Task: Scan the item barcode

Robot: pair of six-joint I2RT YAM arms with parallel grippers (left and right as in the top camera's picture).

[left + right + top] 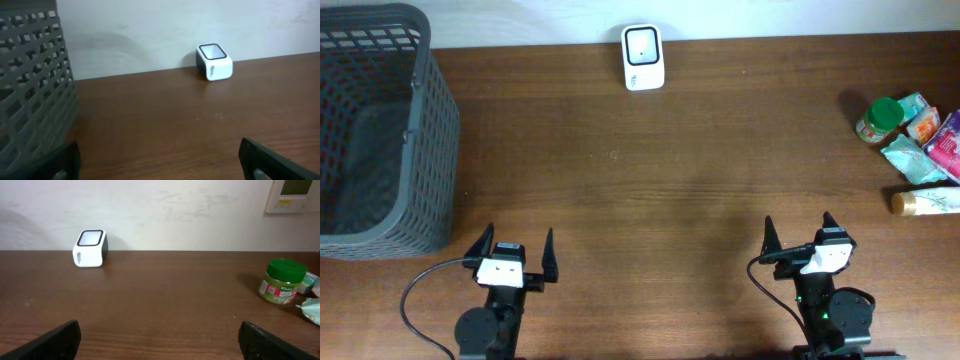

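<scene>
A white barcode scanner [643, 57] with a dark-framed pale window stands at the table's far edge against the wall; it also shows in the left wrist view as the scanner [214, 61] and in the right wrist view as the scanner [90, 248]. Several items lie in a cluster at the right edge: a green-lidded jar [878, 120], seen too as the jar [281, 281], pale green packets [905, 157], a pink packet [946, 141] and a cream tube [925, 201]. My left gripper [513, 256] and right gripper [798, 236] are above the table near the front edge, both open and empty.
A tall dark grey mesh basket [380, 130] fills the far left corner, its wall close to the left gripper in the basket view [30, 85]. A white wall runs behind the table. A wall panel [295, 195] hangs at the upper right.
</scene>
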